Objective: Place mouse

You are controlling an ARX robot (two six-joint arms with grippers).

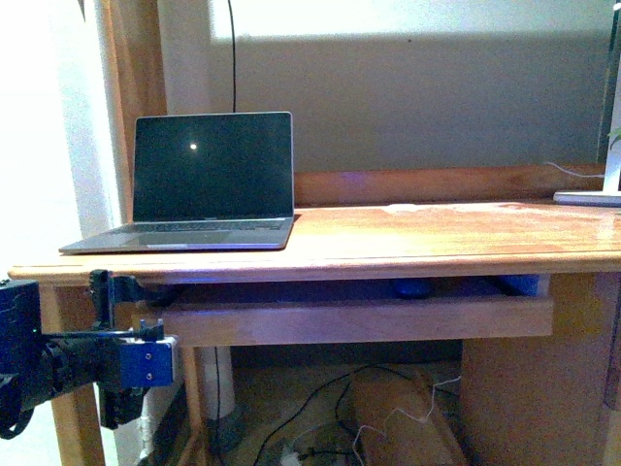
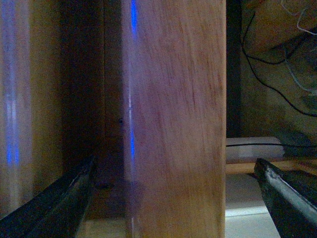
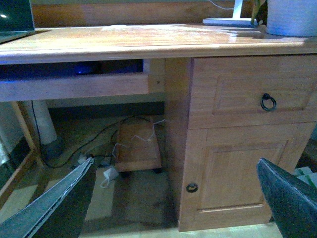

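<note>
The mouse (image 1: 412, 288) is a small dark oval lying in shadow on the pull-out tray (image 1: 359, 318) under the desk top. My left gripper (image 1: 121, 351) is low at the left, beside the tray's left end, far from the mouse. It is open and empty. In the left wrist view (image 2: 173, 198) its fingers straddle an upright wooden plank (image 2: 173, 124) without touching it. My right gripper (image 3: 173, 203) is open and empty, facing the desk's cupboard door (image 3: 242, 183). It is out of the front view. The mouse shows in the right wrist view but not in the left.
An open laptop (image 1: 209, 180) stands at the left on the desk top (image 1: 437, 238). A white lamp base (image 1: 592, 197) is at the far right. A drawer with a ring handle (image 3: 268, 101) sits above the cupboard door. Cables and a small wooden trolley (image 3: 138, 146) lie on the floor.
</note>
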